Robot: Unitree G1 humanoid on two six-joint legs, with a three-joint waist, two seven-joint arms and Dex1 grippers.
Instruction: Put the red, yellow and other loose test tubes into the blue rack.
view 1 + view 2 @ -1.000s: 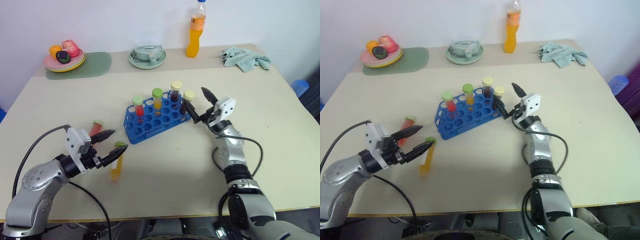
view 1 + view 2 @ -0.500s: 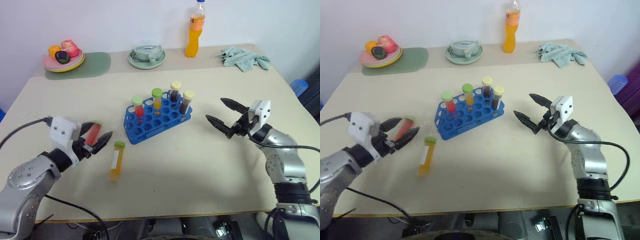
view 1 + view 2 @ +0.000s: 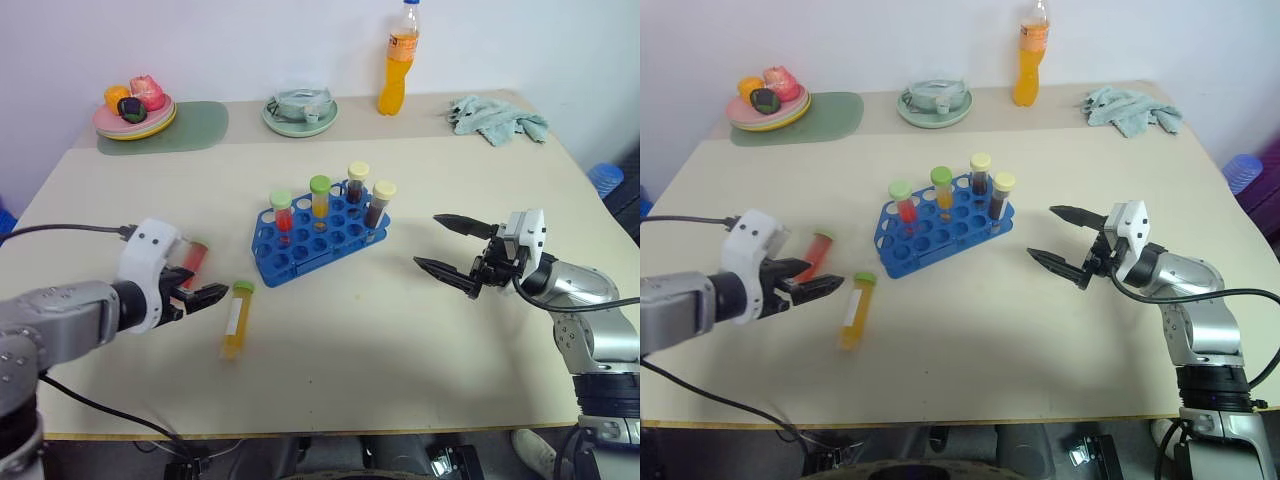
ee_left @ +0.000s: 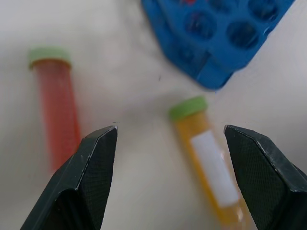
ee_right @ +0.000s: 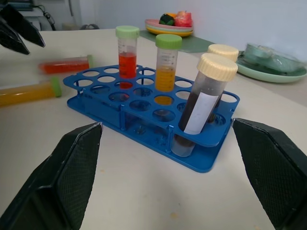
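Near the desk's (image 3: 330, 370) left edge, the left end effector (image 3: 205, 297) hangs partly open and empty, between the lying red tube (image 3: 192, 257) and yellow tube (image 3: 235, 319). The blue rack (image 3: 322, 233) stands mid-desk holding four capped tubes. Toward the right edge, the right end effector (image 3: 442, 244) gapes empty.

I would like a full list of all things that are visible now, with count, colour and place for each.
Blue rack: one, blue, table centre.
Tubes in the rack: four; two green caps, two pale yellow caps; standing upright.
Red tube: one, green cap, lying left of the rack.
Yellow tube: one, green cap, white label, lying in front of the rack.
Drink bottle: one, orange, far edge.
Plate with fruit: one, far left, on a green mat.
Bowl: one, pale green, far centre.
Cloth: one, teal, far right.
Table: one, beige.
Left hand: open, near the lying tubes.
Right hand: open, right of the rack.
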